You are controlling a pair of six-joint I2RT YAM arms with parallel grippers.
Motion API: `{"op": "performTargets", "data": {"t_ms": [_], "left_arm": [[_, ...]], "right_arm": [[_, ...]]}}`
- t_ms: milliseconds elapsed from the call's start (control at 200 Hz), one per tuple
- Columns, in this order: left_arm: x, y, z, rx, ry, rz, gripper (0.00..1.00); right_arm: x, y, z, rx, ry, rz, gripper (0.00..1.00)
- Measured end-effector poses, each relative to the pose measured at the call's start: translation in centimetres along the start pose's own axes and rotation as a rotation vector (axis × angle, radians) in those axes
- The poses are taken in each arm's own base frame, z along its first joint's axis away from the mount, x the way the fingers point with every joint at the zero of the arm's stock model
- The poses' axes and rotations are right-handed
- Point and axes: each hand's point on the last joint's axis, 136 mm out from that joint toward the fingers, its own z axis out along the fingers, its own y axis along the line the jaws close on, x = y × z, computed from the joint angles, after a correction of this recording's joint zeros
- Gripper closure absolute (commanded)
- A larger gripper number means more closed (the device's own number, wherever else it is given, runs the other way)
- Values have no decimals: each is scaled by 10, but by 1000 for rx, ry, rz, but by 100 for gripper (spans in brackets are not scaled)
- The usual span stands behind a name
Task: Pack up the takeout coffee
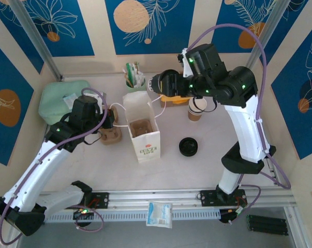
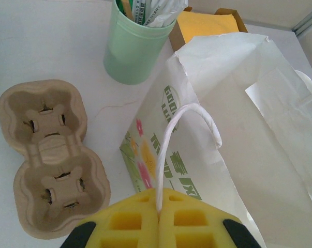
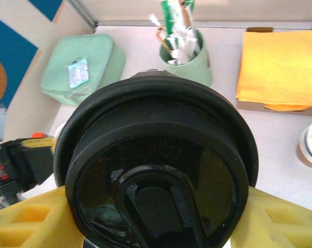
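Left gripper (image 2: 158, 223) pinches the paper bag's (image 2: 249, 134) handle (image 2: 168, 147) while the right gripper (image 3: 158, 222) clamps the lidded coffee cup (image 3: 156, 139) — raised just behind the bag — which next needs lowering upright inside.

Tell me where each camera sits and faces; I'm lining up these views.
Top external: above and behind the bases, looking down on the table and paper bag; left arm and right arm show.
Left wrist: on the left arm, facing the cup carrier; left jaws, shut on the bag's handle, show.
Right wrist: on the right arm, facing the held cup's lid; right jaws hold the lidded coffee cup.
Shared: both wrist views catch the green cup.
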Motion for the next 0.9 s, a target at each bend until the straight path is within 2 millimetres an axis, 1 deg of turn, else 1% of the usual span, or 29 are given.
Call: {"op": "performTargets", "data": {"t_ms": [80, 185, 345, 440, 535, 690, 900], "left_arm": [[0, 0, 0, 0, 0, 0, 99], [0, 0, 0, 1, -1, 0, 100], [1, -2, -1, 12, 2, 0, 99], [1, -4, -3, 24, 1, 0, 99], [-1, -6, -4, 35, -4, 0, 99], [-3, -10, -5, 57, -11, 0, 99], [-5, -14, -8, 85, -24, 0, 99]], "right_arm": [[6, 11, 3, -23, 17, -14, 38], [14, 24, 13, -40, 52, -28, 38], [33, 42, 42, -37, 131, -48, 38], [45, 49, 59, -22, 181, -59, 38], [57, 52, 73, 7, 225, -63, 38], [74, 50, 89, 65, 286, -68, 39], [89, 51, 114, 117, 337, -82, 39]]}}
